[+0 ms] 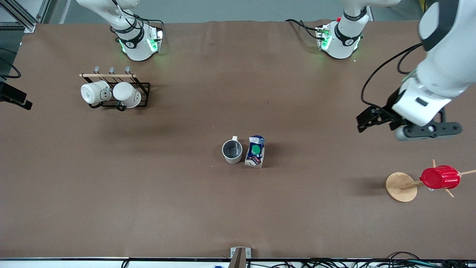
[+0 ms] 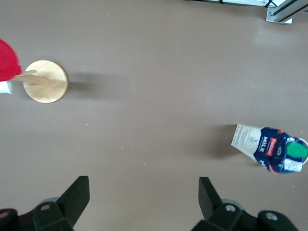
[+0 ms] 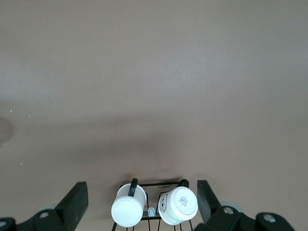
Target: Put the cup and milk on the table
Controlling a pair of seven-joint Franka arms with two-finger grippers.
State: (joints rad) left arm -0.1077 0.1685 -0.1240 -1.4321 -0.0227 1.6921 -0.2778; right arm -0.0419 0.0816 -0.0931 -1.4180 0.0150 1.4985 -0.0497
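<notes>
Front view: brown table; cup upright mid-table, touching milk on its left-arm side. Left gripper up over bare table toward left arm's end.

Left wrist view: left gripper fingers spread, holding nothing; milk standing.

Right wrist view: right gripper released, above rack of white mugs.

Both grippers' fingers apart, empty.
</notes>
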